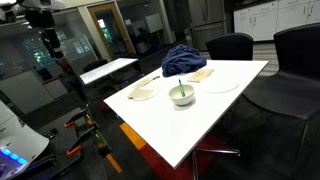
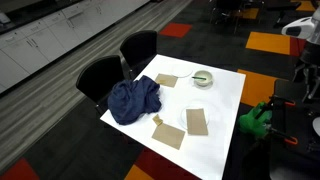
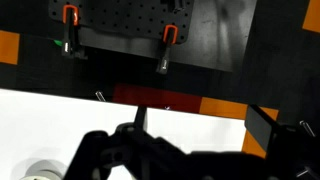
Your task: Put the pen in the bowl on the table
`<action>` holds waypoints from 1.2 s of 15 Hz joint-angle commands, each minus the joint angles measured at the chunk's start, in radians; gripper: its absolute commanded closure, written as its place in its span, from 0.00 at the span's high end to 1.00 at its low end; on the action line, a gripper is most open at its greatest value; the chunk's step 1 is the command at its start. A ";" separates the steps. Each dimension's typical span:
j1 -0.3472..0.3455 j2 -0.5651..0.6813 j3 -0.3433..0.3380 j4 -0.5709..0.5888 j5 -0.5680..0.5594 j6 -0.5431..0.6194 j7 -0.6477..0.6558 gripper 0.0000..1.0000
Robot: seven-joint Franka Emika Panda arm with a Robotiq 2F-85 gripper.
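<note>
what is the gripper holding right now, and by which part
nothing, it seems: the gripper is off beside the table, and the pen leans in the bowl

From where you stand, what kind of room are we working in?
Probably an office or lab common area. Black office chairs are pulled up to the white table, a run of white cabinets lines the wall, and the floor is carpet tiles in orange, red and grey.
</note>
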 commanded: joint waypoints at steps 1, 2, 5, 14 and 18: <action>-0.006 0.000 0.005 0.001 0.003 -0.002 -0.003 1.00; -0.006 0.000 0.005 0.001 0.003 -0.002 -0.003 1.00; -0.006 0.000 0.005 0.001 0.003 -0.002 -0.003 1.00; -0.052 0.038 0.002 0.061 -0.151 0.137 -0.042 1.00; -0.094 0.084 -0.047 0.102 -0.271 0.273 -0.111 1.00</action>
